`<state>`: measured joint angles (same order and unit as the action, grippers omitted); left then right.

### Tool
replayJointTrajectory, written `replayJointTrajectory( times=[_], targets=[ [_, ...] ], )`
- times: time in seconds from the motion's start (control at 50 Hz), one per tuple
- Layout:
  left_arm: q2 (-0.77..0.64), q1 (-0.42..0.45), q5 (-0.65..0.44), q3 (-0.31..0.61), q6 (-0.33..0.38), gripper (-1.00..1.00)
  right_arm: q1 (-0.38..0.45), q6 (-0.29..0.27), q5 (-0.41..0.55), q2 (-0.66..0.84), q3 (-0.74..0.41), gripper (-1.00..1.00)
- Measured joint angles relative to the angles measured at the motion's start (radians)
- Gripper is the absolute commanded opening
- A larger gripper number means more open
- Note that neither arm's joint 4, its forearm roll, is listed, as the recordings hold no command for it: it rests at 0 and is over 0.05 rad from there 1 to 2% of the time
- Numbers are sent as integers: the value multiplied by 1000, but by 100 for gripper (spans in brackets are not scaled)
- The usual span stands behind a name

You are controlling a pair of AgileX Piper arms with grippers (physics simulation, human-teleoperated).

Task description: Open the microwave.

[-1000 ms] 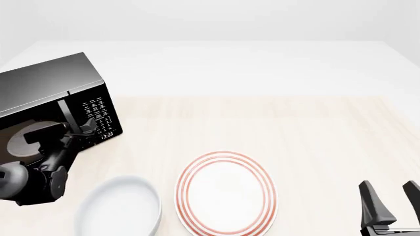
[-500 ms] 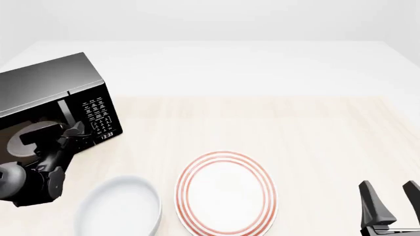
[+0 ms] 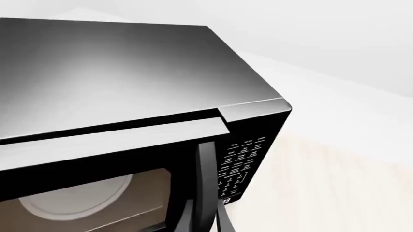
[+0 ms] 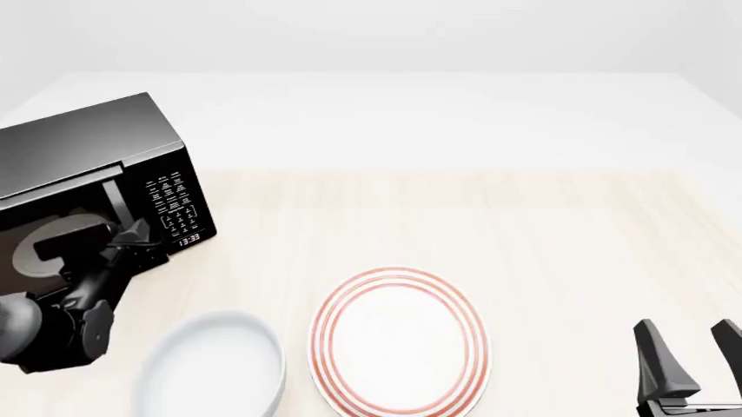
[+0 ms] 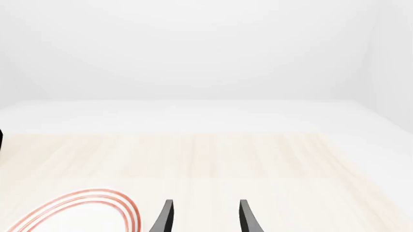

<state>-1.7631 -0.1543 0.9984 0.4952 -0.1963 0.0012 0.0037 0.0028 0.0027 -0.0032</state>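
Step in hand: door pull, likely under way. Left gripper [image 4: 130, 233] pinched on handle [image 3: 205, 183] of microwave [image 4: 99, 165]; fingertips straddling bar in wrist view. Microwave directly ahead of left gripper, at table [image 4: 522, 226] far-left. Door [image 3: 96, 159] seemingly just cracked.

Next: swing outward along hinge arc, grip kept.

Right gripper [image 4: 690, 360] spread wide, idle, well apart.

Writing: clock display [image 4: 189, 237] reads 13:33; keypad [image 4: 169, 201] marks illegible. No brand seen.

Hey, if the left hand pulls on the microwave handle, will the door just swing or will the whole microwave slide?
Probably the door swings: the microwave is a big box, likely heavy. Its handle is a stiff-looking bar, so it shouldn't flex. The glossy finish could let the left hand slip, and the table looks smooth, so some sliding is possible.
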Motion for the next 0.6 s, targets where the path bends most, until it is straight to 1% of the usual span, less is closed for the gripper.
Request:
replayJointTrajectory(
  times=[0.6],
  targets=[
    [50,10,6,-65,19,-100,0,0,0,0,0,100]
  ],
)
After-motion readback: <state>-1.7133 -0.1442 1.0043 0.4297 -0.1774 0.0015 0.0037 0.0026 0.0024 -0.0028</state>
